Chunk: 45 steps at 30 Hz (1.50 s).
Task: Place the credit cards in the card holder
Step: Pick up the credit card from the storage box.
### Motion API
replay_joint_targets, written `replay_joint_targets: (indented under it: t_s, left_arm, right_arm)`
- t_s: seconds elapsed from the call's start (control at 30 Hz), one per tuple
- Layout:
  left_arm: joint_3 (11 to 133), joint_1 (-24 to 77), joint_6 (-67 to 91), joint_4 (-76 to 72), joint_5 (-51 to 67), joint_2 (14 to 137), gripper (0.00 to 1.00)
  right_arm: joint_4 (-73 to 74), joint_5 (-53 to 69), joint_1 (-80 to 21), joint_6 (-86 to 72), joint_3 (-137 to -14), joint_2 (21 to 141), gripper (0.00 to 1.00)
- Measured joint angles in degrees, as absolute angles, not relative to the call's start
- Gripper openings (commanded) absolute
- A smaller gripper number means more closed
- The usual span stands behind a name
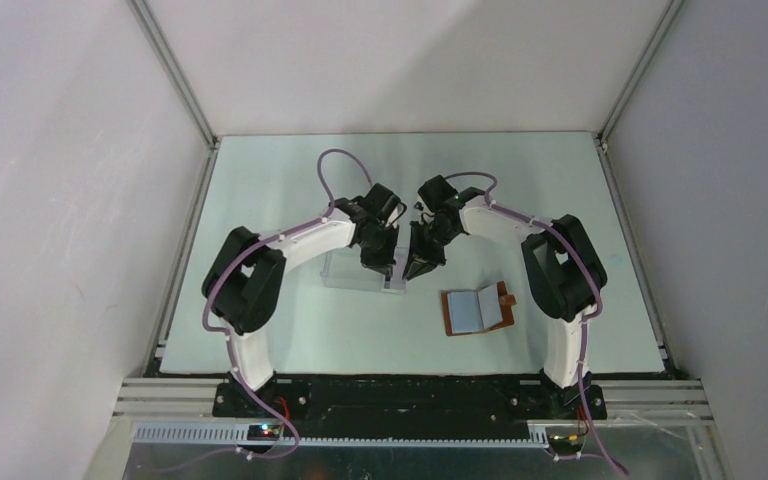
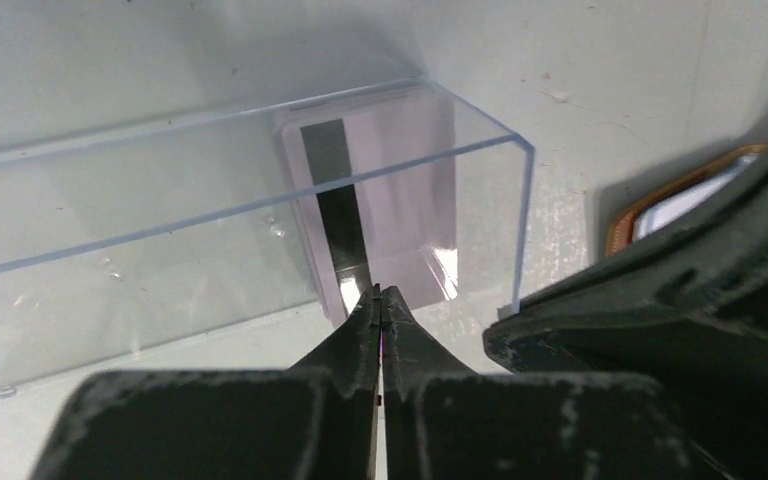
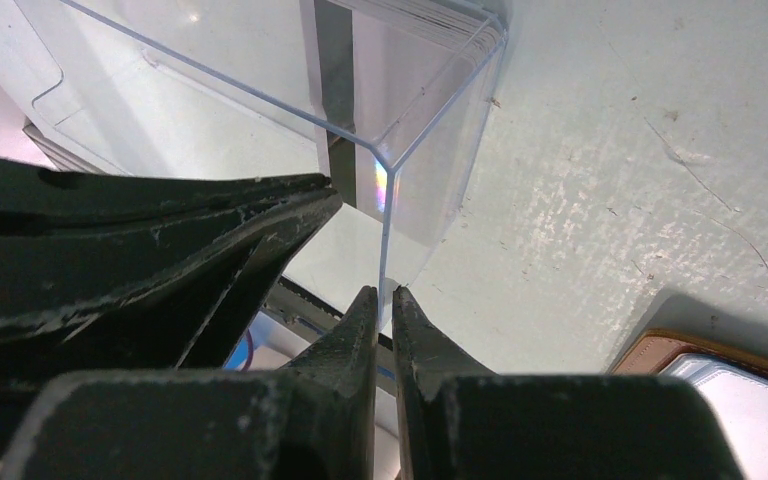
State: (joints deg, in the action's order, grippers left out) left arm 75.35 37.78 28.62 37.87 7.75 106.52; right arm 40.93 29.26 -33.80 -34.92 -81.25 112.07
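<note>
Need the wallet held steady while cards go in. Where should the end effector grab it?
Take the snap tab on the right edge of the wallet, coming in low from the robot's right. The wallet lies open and flat on the table, so the protruding tab is probably the only part that can be pinched without covering the pockets.

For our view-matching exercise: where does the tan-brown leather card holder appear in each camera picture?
Top external: tan-brown leather card holder, lying open right of centre.
Left wrist: card holder at right edge, partly hidden.
Right wrist: card holder in bottom right corner.
Shared landmark: clear plastic box, in all three.
</note>
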Motion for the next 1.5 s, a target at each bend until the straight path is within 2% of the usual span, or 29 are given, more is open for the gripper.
replay_joint_targets:
  t_s: [0.07, 0.1, 0.17, 0.27, 0.4, 0.73, 0.9, 1.23, 1.5]
  left_arm:
    - [75.35, 37.78, 28.73, 37.69, 8.23, 106.0, 0.07]
    - [75.35, 37.78, 28.88, 37.6, 8.29, 105.67, 0.16]
    - [75.35, 37.76, 29.06, 37.34, 8.14, 104.95, 0.27]
    - [75.29, 37.71, 29.71, 36.97, 7.2, 104.38, 0.31]
    - [73.73, 37.17, 30.02, 36.47, 5.82, 104.18, 0.29]
    - [72.75, 36.6, 30.04, 36.53, 4.84, 104.53, 0.17]
    - [72.75, 36.6, 30.0, 36.56, 4.84, 104.88, 0.24]
    - [72.75, 36.6, 30.09, 36.53, 5.04, 106.74, 0.23]
    - [72.75, 36.6, 30.02, 36.4, 5.19, 106.76, 0.1]
  right_arm:
    - [40.93, 29.26, -33.8, -34.92, -81.25, 112.09, 0.11]
    - [40.93, 29.26, -33.8, -34.92, -81.25, 112.09, 0.12]
    - [40.93, 29.28, -33.8, -34.92, -81.25, 112.09, 0.12]
    - [40.93, 29.3, -33.8, -34.92, -81.25, 112.09, 0.12]
    - [40.95, 29.43, -33.8, -34.87, -81.25, 112.16, 0.12]
    - [40.93, 29.98, -33.8, -34.85, -81.25, 112.31, 0.12]
    - [40.93, 30.26, -33.8, -34.74, -81.25, 112.4, 0.12]
    - [40.93, 30.61, -33.8, -34.63, -81.25, 112.53, 0.12]
    - [40.93, 30.79, -33.8, -34.48, -81.25, 112.62, 0.12]
